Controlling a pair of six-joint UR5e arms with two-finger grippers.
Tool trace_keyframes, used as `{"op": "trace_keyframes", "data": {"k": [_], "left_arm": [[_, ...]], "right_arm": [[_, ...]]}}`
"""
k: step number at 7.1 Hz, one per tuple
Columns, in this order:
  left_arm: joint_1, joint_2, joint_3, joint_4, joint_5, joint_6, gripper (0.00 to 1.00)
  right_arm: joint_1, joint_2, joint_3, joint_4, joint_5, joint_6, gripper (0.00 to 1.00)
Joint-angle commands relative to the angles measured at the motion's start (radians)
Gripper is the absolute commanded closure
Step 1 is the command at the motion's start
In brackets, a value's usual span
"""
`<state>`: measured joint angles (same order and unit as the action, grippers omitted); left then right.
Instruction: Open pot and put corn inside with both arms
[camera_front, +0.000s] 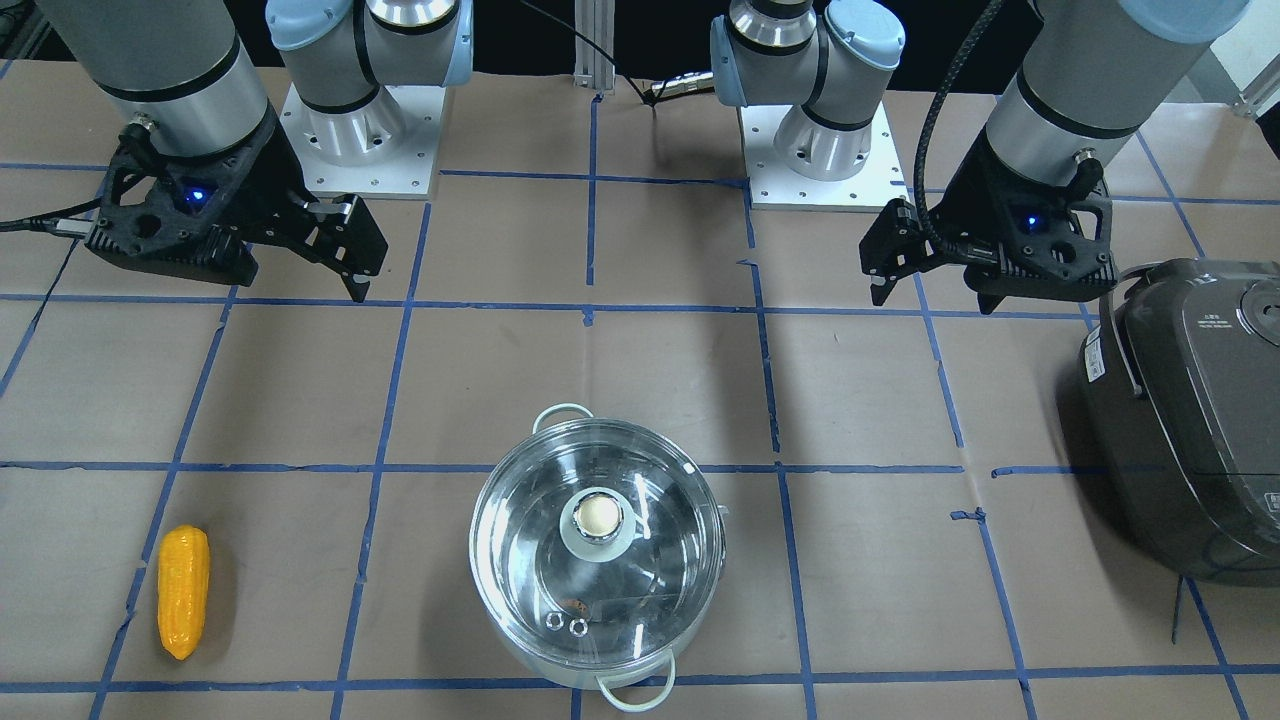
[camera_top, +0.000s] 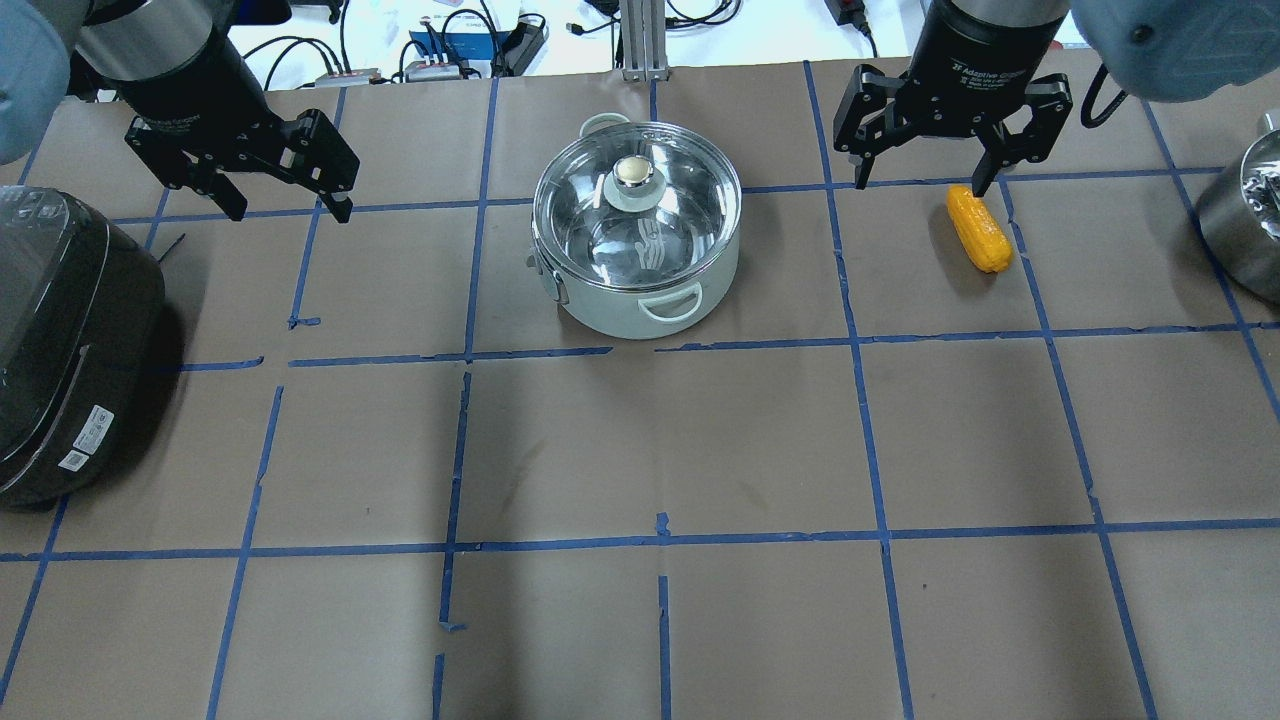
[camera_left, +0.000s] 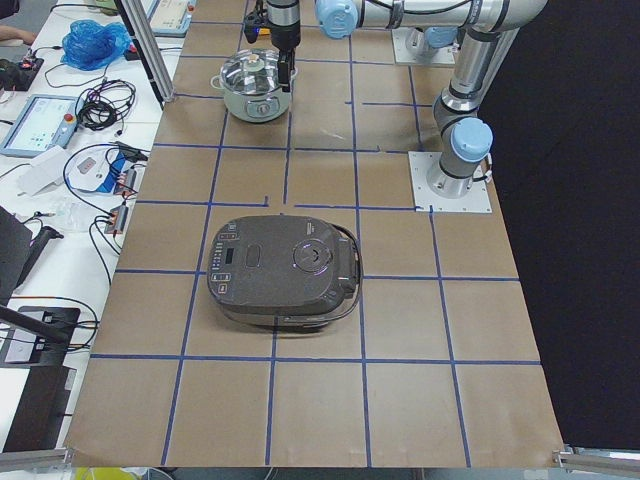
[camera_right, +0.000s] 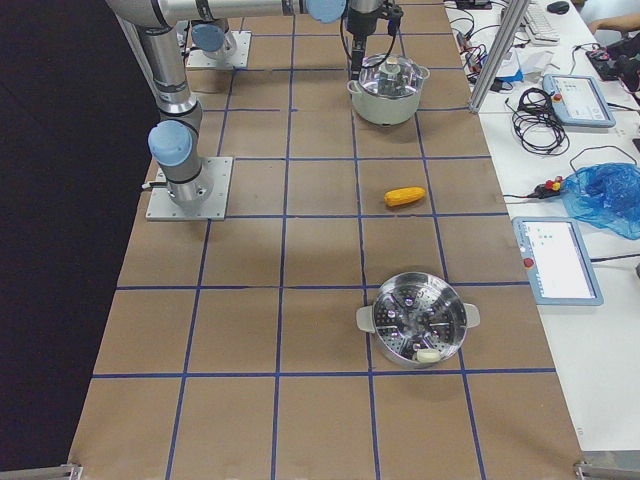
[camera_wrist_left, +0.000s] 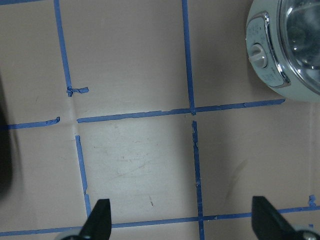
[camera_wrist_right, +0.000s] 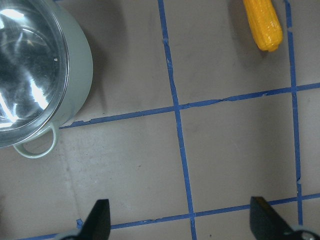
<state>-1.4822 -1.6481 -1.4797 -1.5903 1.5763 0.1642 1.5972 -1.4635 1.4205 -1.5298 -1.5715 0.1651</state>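
The steel pot (camera_top: 640, 290) stands at the table's middle with its glass lid (camera_top: 600, 225) and knob (camera_top: 634, 172) on it; it also shows in the front view (camera_front: 520, 640). The yellow corn (camera_top: 978, 228) lies on the table to the pot's right, and in the front view (camera_front: 183, 590) at lower left. My left gripper (camera_top: 290, 205) is open and empty, hovering left of the pot. My right gripper (camera_top: 922, 180) is open and empty, hovering well short of the corn's near end. The right wrist view shows the corn (camera_wrist_right: 263, 22) and the pot (camera_wrist_right: 75, 75).
A dark grey rice cooker (camera_top: 60, 340) sits at the table's left end. A steel steamer pot (camera_right: 418, 320) stands at the right end, beyond the corn (camera_right: 404, 196). Blue tape lines grid the brown table. The arm bases (camera_front: 355, 130) are bolted at the robot's side.
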Motion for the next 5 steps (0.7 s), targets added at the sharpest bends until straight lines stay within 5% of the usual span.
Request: {"op": "trace_keyframes", "data": {"k": [1,5], "left_arm": [[-0.007,-0.037,0.030,0.007,-0.001,-0.021,0.00],[-0.278,-0.206,0.065,0.242,-0.045,-0.225,0.00]], "right_arm": [[-0.069,0.058,-0.095,0.007,0.011,-0.100,0.00],[-0.244,0.306,-0.114,-0.100,0.007,-0.325,0.00]]}}
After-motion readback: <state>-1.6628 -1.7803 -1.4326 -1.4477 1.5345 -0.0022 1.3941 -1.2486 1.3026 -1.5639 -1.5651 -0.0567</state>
